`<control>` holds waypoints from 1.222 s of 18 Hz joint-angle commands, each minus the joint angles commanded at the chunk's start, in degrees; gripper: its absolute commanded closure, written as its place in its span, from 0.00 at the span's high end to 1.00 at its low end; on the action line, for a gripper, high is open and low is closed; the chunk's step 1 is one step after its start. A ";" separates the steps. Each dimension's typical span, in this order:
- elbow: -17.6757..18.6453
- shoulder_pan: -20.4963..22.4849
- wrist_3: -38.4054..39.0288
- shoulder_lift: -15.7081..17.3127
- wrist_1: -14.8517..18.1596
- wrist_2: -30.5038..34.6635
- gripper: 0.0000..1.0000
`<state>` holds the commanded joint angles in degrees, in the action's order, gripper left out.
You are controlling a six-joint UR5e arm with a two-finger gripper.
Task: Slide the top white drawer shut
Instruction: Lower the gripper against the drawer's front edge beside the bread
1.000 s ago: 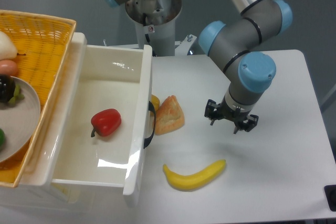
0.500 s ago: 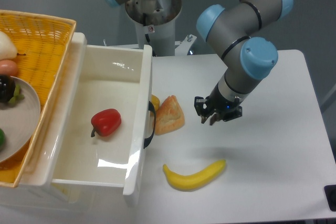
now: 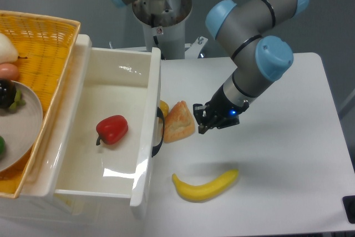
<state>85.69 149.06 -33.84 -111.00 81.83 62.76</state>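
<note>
The top white drawer (image 3: 153, 90) is pulled far out of the cabinet toward the right, its black curved handle (image 3: 159, 132) on the front face. A red bell pepper (image 3: 112, 129) lies inside it. My gripper (image 3: 199, 119) hovers just right of a bread wedge (image 3: 179, 121), about a hand's width from the handle. It is tilted toward the drawer front, and its fingers look parted with nothing between them.
A yellow banana (image 3: 205, 185) lies on the table below the gripper. A small yellow item (image 3: 164, 107) sits between drawer front and bread. The yellow wicker basket (image 3: 50, 31), holding a plate and produce, rests on the cabinet at left. The table's right edge is near.
The gripper has travelled left from the middle of the table toward the bread and drawer front, rotating and tilting as it went. The drawer has not moved.
</note>
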 joint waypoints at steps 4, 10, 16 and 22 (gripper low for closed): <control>0.17 0.00 -0.26 -0.44 0.09 -2.11 0.10; 0.62 -0.88 -0.53 -0.62 0.26 -4.57 0.10; 0.70 -1.84 -0.88 -0.62 1.14 -6.42 0.10; 0.62 -2.20 -3.69 -0.18 4.83 -7.65 0.10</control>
<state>86.31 146.87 -37.52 -111.18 86.66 55.11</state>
